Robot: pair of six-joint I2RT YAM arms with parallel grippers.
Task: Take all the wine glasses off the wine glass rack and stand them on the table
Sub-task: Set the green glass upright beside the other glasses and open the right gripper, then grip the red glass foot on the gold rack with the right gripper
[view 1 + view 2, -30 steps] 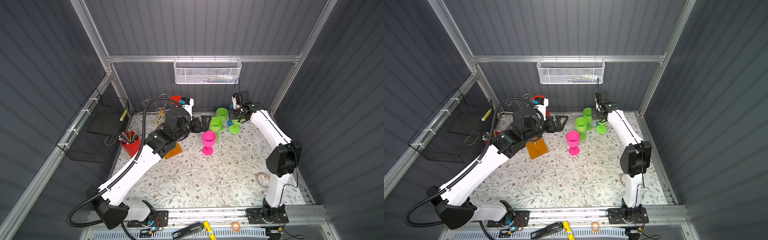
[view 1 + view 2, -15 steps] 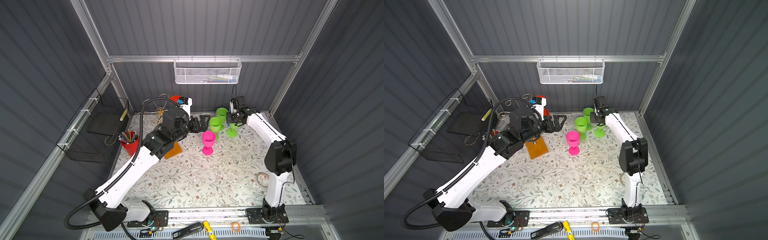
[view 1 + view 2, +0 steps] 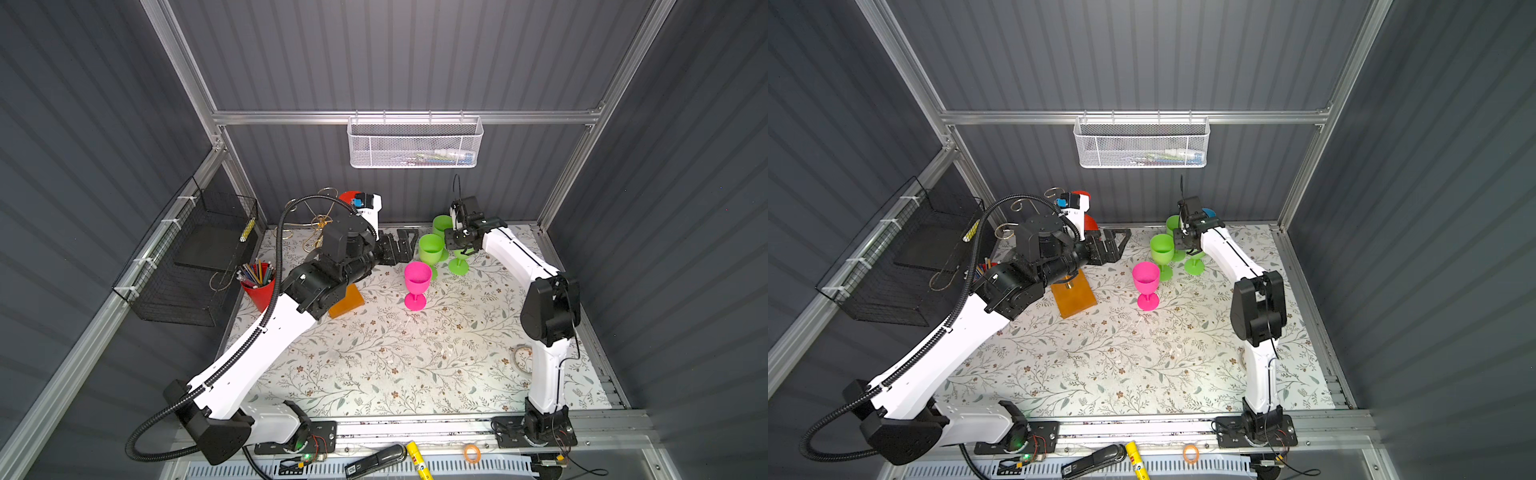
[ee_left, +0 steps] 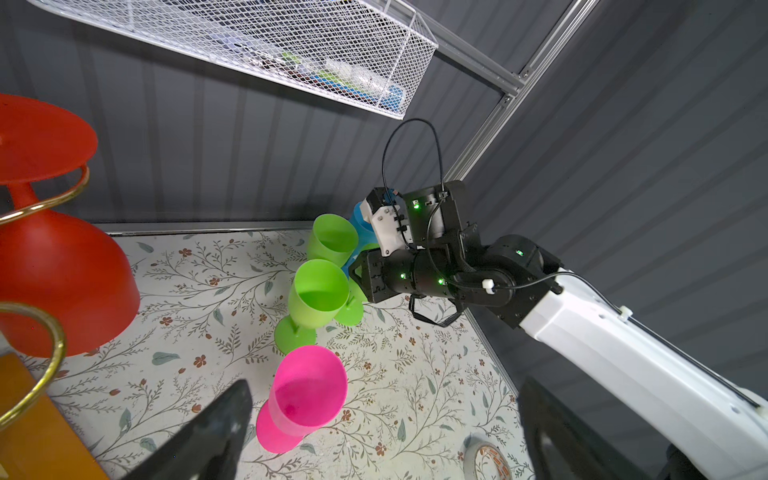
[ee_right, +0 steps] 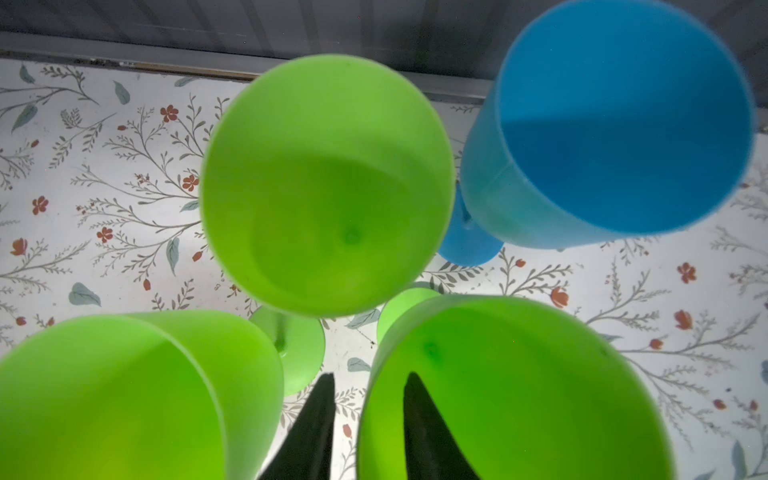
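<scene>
Right gripper (image 5: 370, 376) straddles a green glass (image 5: 519, 395) rim, jaws parted, wall loose between. Left gripper (image 4: 386, 386) gapes empty. I see my left arm (image 3: 967, 332) hiding most of the wine glass rack (image 3: 1073, 297); the red wine glass (image 4: 62, 270) hangs inverted there.

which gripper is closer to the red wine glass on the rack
Left. The left gripper sits close beside the red wine glass; the right gripper is across the table over a green glass.
</scene>
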